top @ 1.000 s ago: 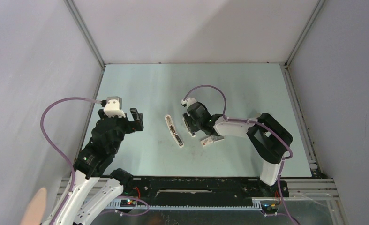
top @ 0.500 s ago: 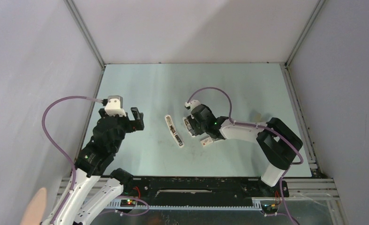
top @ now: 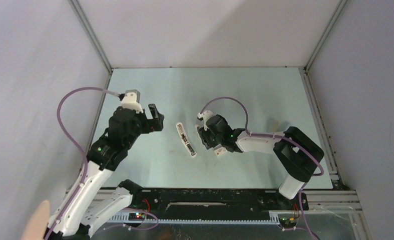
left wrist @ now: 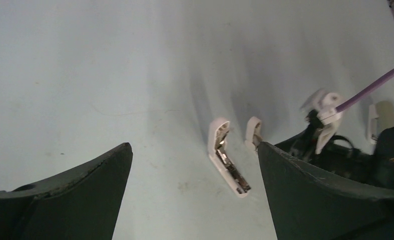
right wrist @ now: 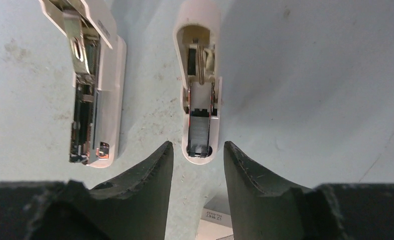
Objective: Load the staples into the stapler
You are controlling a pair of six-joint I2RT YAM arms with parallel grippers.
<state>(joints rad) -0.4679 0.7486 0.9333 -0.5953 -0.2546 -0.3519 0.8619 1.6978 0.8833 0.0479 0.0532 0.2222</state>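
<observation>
Two white staplers lie open on the table side by side. The long one with the metal magazine (top: 186, 140) shows in the right wrist view (right wrist: 97, 90) and the left wrist view (left wrist: 226, 162). The shorter white one (right wrist: 200, 100) has a dark grey block in its channel. My right gripper (right wrist: 195, 150) is open, its tips either side of that stapler's near end (top: 205, 137). The small white staples box (top: 223, 150) lies just on the near side of the gripper (right wrist: 216, 220). My left gripper (top: 154, 117) is wide open and empty, left of the staplers (left wrist: 193, 146).
The right arm (left wrist: 335, 150) with its purple cable (left wrist: 370, 87) lies just right of the staplers. Grey enclosure walls (top: 44, 75) stand round the pale green table (top: 265, 95). The black rail (top: 210, 192) runs along the near edge.
My left gripper has moved to the right, closer to the staplers. My right arm has shifted a little, keeping its gripper low around the shorter stapler.
</observation>
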